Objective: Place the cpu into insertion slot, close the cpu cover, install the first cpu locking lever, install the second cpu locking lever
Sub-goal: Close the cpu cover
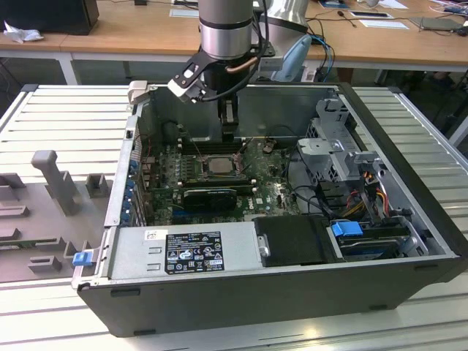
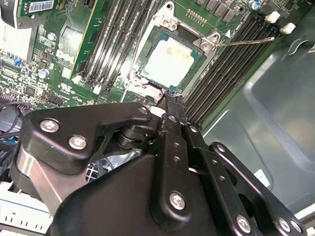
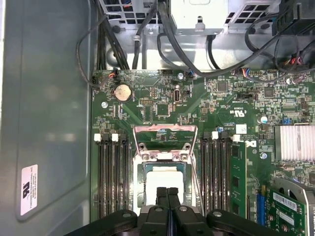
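The cpu [image 2: 170, 61], a pale silver square, lies in the insertion slot [image 2: 147, 83] on the green board. The grey cpu cover [image 2: 203, 63] stands open beside it as a frame. A thin metal locking lever [image 2: 246, 41] sticks out from one socket corner, over the memory slots. My gripper [image 3: 168, 194] is shut with nothing in it, its tips just above the socket's near edge in both wrist views. In the exterior view the gripper [image 1: 229, 130] hangs over the back edge of the socket, just behind the cpu [image 1: 217, 164].
Black memory slots [image 3: 113, 177] flank the socket on both sides. A black graphics card [image 1: 208, 196] lies in front of it, and the power supply [image 1: 186, 252] runs along the case front. Cables [image 3: 167, 39] and a drive cage [image 1: 340, 142] crowd the exterior view's right.
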`<state>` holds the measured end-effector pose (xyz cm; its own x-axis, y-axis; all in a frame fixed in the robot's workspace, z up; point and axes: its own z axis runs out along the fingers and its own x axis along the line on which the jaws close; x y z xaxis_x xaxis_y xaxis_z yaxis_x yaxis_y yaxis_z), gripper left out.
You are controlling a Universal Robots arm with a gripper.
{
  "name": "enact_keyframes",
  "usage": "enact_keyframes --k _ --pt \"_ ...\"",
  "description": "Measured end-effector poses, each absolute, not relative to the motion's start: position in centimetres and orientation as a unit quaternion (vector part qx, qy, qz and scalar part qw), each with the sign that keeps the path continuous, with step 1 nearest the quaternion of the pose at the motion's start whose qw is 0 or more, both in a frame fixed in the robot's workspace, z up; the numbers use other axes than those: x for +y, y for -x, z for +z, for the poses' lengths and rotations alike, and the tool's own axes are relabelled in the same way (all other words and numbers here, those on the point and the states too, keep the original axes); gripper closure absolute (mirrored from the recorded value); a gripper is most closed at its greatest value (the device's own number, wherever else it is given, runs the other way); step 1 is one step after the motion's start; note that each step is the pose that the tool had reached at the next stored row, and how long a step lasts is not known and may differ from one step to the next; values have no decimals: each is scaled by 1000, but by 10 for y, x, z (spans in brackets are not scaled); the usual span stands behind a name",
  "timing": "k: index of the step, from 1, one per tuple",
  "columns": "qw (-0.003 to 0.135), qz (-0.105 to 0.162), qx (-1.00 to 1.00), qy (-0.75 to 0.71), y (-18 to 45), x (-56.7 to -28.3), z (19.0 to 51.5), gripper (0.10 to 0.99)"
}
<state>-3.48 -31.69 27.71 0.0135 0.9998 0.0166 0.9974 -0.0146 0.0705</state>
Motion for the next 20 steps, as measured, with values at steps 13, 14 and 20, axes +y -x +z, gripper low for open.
enact_keyframes --k 13,14,20 --pt "19 31 702 -712 35 -317 285 980" --pt "19 31 702 -712 35 -317 285 980" --pt "19 31 702 -712 34 -317 293 980"
